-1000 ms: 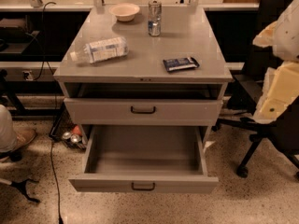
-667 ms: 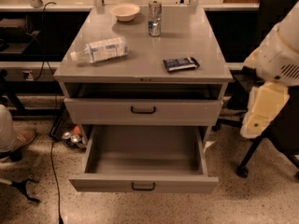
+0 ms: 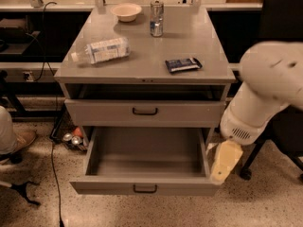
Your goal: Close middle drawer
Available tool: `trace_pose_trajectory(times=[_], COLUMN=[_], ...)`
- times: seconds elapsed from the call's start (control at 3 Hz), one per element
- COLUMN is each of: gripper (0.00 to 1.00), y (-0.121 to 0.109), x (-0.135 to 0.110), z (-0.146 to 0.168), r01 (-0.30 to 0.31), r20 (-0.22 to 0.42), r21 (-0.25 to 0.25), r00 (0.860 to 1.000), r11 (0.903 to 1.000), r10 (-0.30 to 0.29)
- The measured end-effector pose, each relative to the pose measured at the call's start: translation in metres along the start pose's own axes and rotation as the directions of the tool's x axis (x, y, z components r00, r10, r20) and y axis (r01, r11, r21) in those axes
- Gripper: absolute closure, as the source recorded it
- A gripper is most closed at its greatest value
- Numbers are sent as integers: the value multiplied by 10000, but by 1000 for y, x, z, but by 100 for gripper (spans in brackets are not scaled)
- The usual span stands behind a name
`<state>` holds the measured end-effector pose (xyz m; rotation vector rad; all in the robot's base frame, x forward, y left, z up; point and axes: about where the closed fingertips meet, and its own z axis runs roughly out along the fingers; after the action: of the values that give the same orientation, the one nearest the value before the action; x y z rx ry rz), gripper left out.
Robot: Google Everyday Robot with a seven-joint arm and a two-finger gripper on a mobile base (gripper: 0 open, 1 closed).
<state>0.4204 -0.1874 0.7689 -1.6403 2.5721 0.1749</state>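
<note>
- Bottle [image 3: 102, 50] of clear plastic lies on its side on the cabinet top [image 3: 142, 44], above and behind the left half of the middle drawer [image 3: 106, 187]. It lies where it did a second ago.
- Above the middle drawer's centre, at the back of the top, a pale bowl [image 3: 126, 12] and a can [image 3: 156, 19] stand as before.
- Middle drawer is pulled far out, its flat front and dark bar handle nearest the camera, as wide open as a second ago.
- Upper drawer [image 3: 189, 112], directly above it, is slightly ajar, unchanged.
- Dark packet [image 3: 183, 64] lies above the middle drawer's right half, unmoved.
- Cream gripper [image 3: 225, 162] was level with the upper drawer and well off to the right. It has dropped to just beside the middle drawer's right front corner. I cannot tell whether it touches the drawer, but it is spread wide.
- White arm [image 3: 265, 89] now bulks above and right of the middle drawer.
</note>
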Motion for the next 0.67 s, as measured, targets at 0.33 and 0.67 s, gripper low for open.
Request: trace_pose_trajectory(times=[0.33,0.67], gripper=[0,0], y=[28,29], x=[11,11], z=[87,87], r01=[-771,-773], r20=[-648,-649], r21=[-1212,-1214], r00=[9955,9954], r11=[9896,9896], r10=[696,698])
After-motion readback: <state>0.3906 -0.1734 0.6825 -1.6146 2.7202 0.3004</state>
